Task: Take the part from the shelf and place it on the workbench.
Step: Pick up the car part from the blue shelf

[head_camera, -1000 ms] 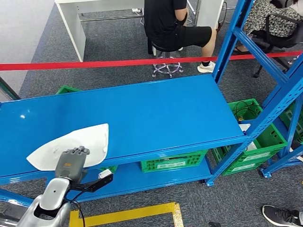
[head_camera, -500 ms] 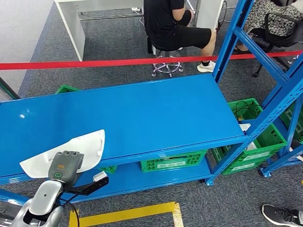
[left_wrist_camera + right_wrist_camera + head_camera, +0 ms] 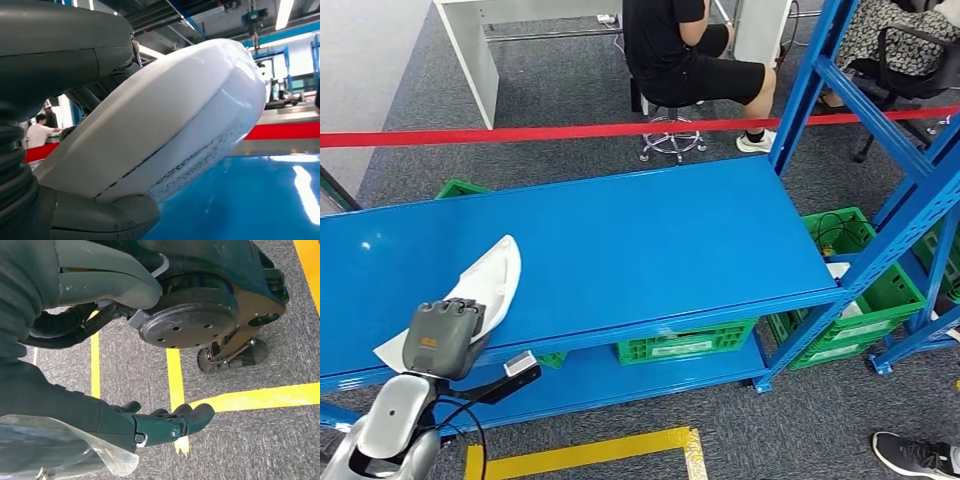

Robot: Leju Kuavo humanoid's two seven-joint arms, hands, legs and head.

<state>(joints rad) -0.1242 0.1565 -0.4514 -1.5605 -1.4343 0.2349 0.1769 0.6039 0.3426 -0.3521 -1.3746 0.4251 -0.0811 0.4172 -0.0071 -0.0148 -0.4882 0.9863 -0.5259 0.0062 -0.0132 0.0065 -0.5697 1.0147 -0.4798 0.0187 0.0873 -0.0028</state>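
The part (image 3: 484,283) is a white, smooth, curved shell at the front left of the blue shelf (image 3: 637,240). My left hand (image 3: 441,338) grips its near end, and the shell tilts up on edge with its far tip pointing away over the shelf. In the left wrist view the part (image 3: 170,125) sits between my thumb below and the dark fingers (image 3: 71,55) above, raised over the glossy blue surface. My right hand (image 3: 166,425) hangs beside my body over grey carpet, its fingers stretched out and holding nothing.
Green crates (image 3: 682,345) stand on the lower shelf, and more green crates (image 3: 867,295) at the right. Blue uprights (image 3: 901,215) rise on the right. Behind the red tape barrier (image 3: 546,133) a person (image 3: 682,45) sits on a stool. Yellow floor tape (image 3: 584,455) runs in front.
My left hand has drawn back toward the shelf's front left. The white part has turned from lying flat to tilted on edge, its far tip swinging left.
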